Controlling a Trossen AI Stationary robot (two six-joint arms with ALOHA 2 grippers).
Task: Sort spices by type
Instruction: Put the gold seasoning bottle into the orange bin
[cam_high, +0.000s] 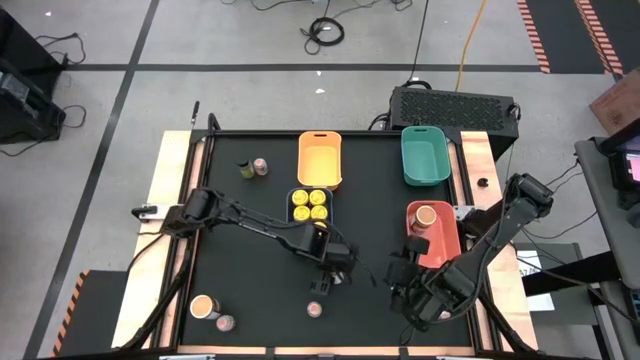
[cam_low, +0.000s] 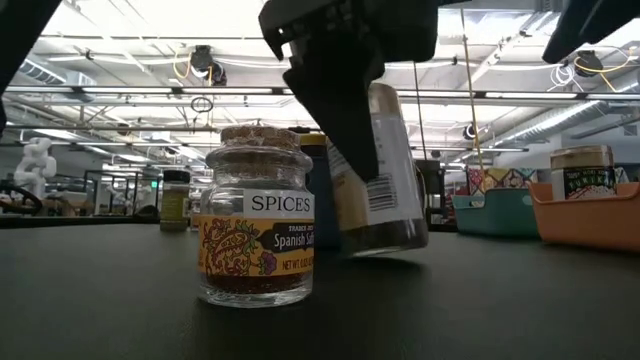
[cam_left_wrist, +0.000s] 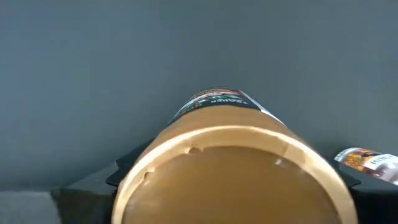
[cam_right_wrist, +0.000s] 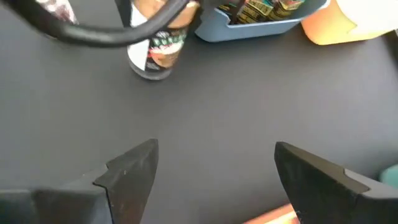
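Progress, partial: at least five yellow-lidded jars (cam_high: 310, 205) fill my blue tray (cam_high: 292, 193) at centre; one tub (cam_high: 425, 216) sits in the red tray (cam_high: 445, 262) at 3 o'clock. My left gripper (cam_high: 336, 262) clamps a brown-lidded jar (cam_left_wrist: 233, 168), lifted off the black table (cam_high: 260, 290); my right gripper (cam_right_wrist: 214, 171) hangs spread, empty. Strays remain at 7, 6 and 11 o'clock. Workshop ceiling lights beyond.

— What could be read on the glass jar (cam_low: 254, 228) standing nearest in the low view?
— Its label said "SPICES" in dark letters on a white band, and below that "Spanish", then a word cut off after "Sa" by the held jar (cam_low: 378, 170) in front. "NET WT" showed at the bottom edge; a small line of print was too tiny to read.
— Anything else?
— No, the other labels were illegible.
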